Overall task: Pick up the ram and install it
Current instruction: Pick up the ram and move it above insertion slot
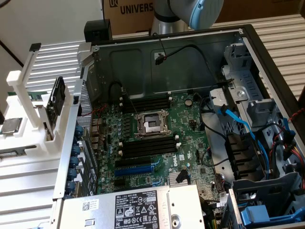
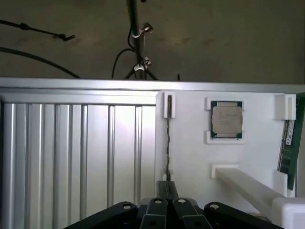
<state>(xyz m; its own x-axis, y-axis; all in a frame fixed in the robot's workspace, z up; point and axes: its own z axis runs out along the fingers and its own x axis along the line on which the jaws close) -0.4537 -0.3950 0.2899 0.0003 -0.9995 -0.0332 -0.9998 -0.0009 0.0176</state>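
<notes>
The ram (image 2: 287, 143), a dark green stick with a pale label, lies along the edge of a white holder block (image 2: 190, 143). My gripper (image 2: 167, 190) hangs above this block, well to the side of the ram, and is shut with nothing between its fingers. It sits over a thin dark part (image 2: 168, 138) that stands on edge in a white clip. In the exterior view, the arm (image 1: 188, 12) rises behind the open computer case (image 1: 248, 38). Bare black memory slots (image 1: 147, 147) lie on the green motherboard (image 1: 190, 138), beside the processor socket (image 1: 151, 125).
A processor chip (image 2: 226, 119) rests in a recess on the block. A white bar (image 2: 243, 183) juts out near the ram. Ribbed metal (image 2: 71, 157) lies beside the block. Inside the case are a blue expansion slot (image 1: 136, 169), blue cables (image 1: 238, 124) and a power supply (image 1: 138, 207).
</notes>
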